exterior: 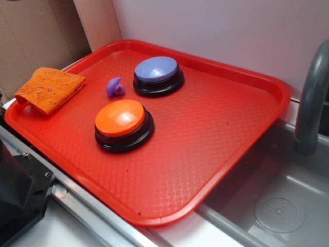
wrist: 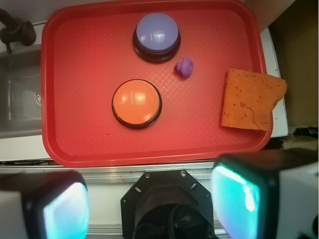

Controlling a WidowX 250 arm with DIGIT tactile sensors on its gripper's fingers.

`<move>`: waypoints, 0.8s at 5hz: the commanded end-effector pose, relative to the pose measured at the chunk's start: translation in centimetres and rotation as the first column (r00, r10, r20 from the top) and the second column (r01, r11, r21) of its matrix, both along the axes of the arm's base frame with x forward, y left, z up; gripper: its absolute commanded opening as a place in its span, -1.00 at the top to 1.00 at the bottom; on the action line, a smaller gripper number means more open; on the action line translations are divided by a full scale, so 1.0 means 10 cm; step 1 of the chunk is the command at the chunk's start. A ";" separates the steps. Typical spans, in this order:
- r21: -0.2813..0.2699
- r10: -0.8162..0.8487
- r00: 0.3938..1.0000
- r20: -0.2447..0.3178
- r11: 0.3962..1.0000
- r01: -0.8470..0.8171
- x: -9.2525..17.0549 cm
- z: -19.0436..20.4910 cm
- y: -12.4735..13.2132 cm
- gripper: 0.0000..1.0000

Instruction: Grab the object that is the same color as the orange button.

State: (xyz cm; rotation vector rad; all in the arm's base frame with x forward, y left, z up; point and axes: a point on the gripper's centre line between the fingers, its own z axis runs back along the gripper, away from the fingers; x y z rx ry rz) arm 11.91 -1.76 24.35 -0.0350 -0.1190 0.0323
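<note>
A folded orange cloth [exterior: 50, 88] [wrist: 250, 99], the object, lies on the red tray's left corner, overhanging the rim. The orange button [exterior: 123, 123] [wrist: 136, 103] with its black base sits mid-tray. In the wrist view my gripper [wrist: 149, 206] is open, high above the robot base and short of the tray; its two fingers frame the bottom corners with nothing between them. It does not appear in the exterior view.
A purple-domed button [exterior: 159, 75] [wrist: 157, 36] and a small purple curved piece [exterior: 115, 87] [wrist: 184, 66] also sit on the red tray [exterior: 216, 134] [wrist: 84, 74]. A steel sink [exterior: 277, 195] with a grey faucet [exterior: 312, 98] borders it. Cardboard [exterior: 31, 36] stands behind. The black robot base [wrist: 167, 204] lies below my gripper.
</note>
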 end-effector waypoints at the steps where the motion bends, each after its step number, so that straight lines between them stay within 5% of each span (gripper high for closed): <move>1: 0.000 0.000 1.000 0.000 1.000 0.000 0.00 0.00 0.00 -1.00; 2: 0.026 0.247 0.969 0.028 0.968 -0.248 0.17 -0.37 0.39 -1.00; 4: 0.107 0.657 0.716 0.237 0.715 -0.691 0.21 -1.09 1.23 -1.00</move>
